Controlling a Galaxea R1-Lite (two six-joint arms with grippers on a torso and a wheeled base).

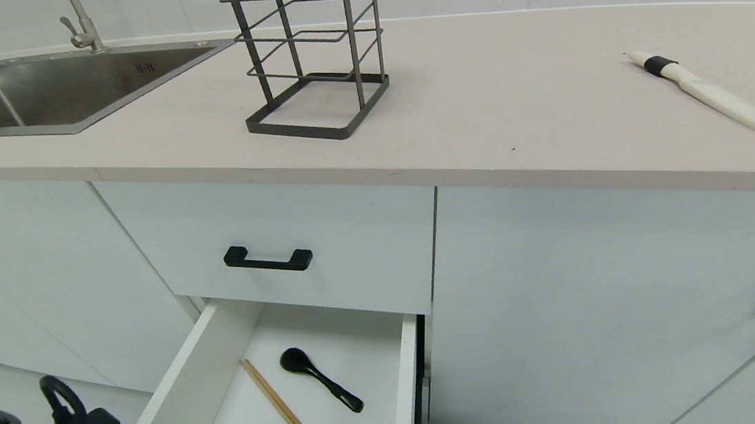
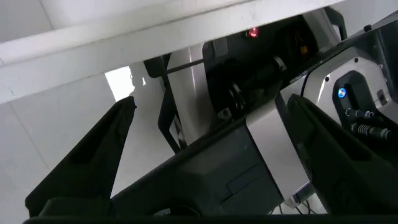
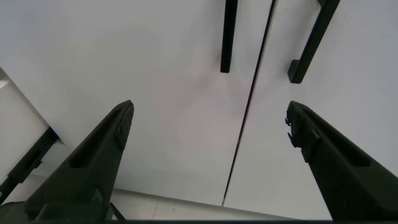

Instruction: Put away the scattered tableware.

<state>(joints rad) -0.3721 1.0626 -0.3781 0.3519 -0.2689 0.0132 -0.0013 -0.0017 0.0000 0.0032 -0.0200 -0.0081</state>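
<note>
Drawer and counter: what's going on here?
Nothing is being held. The drawer below the counter stands open, with chopsticks and a black spoon lying inside. A white knife lies on the counter, right of the wire rack. The left hand and right hand are both open and empty, the right facing closed cabinet doors.

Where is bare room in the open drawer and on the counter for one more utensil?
Drawer: bare floor between the left wall and the chopsticks; the black spoon crowds the middle. Counter: a wide bare stretch between the wire rack and the white knife.
</note>
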